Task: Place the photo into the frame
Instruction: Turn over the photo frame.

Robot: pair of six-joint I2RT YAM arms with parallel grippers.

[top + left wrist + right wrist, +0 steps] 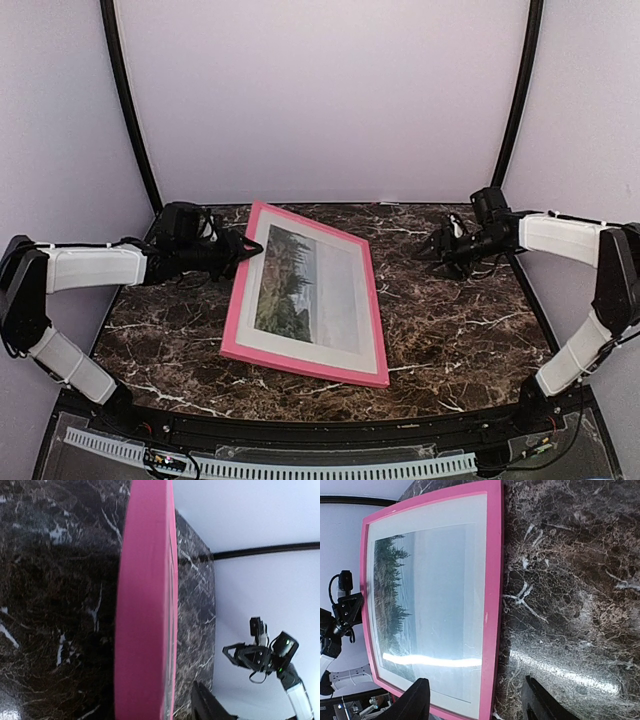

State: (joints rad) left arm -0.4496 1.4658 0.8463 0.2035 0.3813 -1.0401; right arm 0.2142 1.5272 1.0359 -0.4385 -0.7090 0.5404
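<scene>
Pink-red frame (pixel 300 364) tilted, left side raised off dark marble table (pixel 450 320) | contains photo (pixel 285 285) of conifers within white mat (pixel 300 349) | left edge between left gripper's fingers, opening not discernible | well apart from right gripper (pixel 430 248), spread wide, empty | pale walls (pixel 320 100) around.

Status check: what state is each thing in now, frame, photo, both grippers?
frame: tilted, left edge raised off the table.
photo: inside the frame, within the white mat, picture side up.
left gripper: around the frame's left edge, opening unclear.
right gripper: open, empty, apart from the frame.
</scene>
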